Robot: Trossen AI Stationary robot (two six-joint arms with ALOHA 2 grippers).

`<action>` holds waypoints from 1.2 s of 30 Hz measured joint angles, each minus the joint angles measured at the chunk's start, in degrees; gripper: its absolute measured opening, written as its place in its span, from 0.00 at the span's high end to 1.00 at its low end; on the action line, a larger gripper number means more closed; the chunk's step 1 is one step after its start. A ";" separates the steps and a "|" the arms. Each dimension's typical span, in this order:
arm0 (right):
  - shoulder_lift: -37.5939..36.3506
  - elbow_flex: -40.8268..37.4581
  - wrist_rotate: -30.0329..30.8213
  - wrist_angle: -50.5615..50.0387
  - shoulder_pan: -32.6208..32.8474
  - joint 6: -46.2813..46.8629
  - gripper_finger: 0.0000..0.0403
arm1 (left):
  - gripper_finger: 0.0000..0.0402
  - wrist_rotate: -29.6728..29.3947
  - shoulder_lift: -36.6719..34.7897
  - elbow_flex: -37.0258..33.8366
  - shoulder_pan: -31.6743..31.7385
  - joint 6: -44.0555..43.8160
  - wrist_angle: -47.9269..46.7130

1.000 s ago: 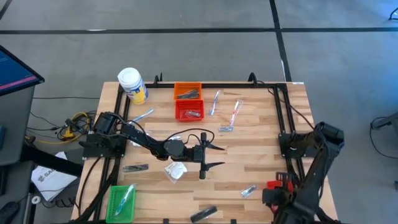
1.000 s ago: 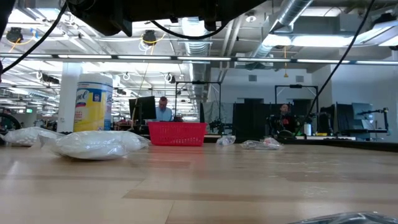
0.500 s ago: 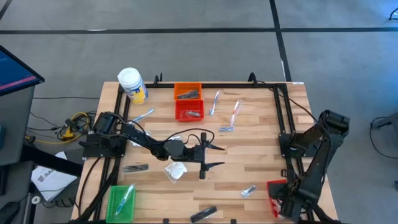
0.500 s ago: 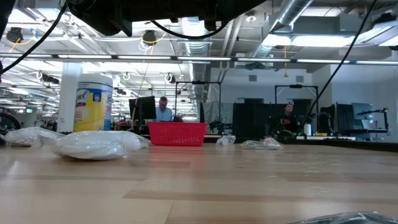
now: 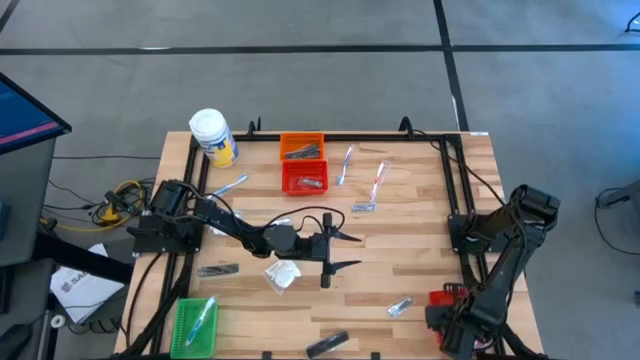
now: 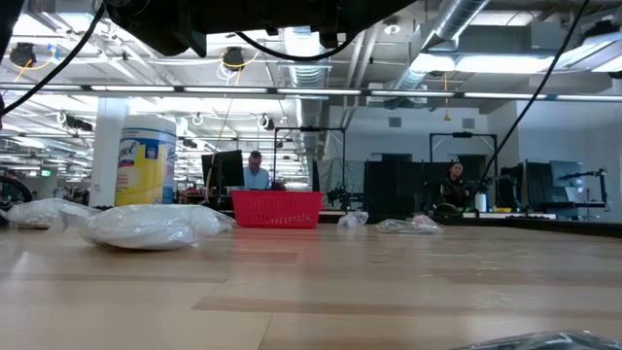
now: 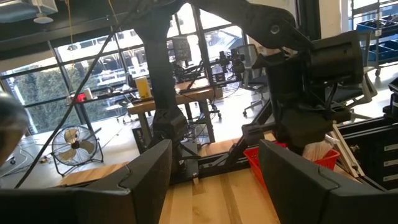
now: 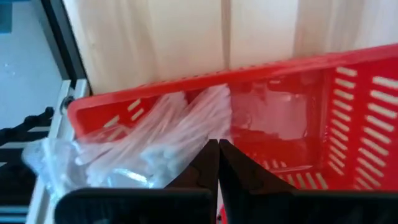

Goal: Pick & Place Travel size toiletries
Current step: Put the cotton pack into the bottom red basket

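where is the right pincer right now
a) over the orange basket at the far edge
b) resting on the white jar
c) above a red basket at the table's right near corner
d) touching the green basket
c: the right pincer, fingers shut together, points down into a red basket holding clear-wrapped sticks; the high view shows that basket at the right near corner.

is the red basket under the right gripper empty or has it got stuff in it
Not empty. The right wrist view shows clear-plastic packets lying in the red basket, just past the shut right gripper.
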 joint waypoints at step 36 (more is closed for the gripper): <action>0.09 -5.35 -7.63 13.62 -0.46 -1.22 1.00 | 0.42 0.01 0.00 0.00 -0.01 0.02 0.01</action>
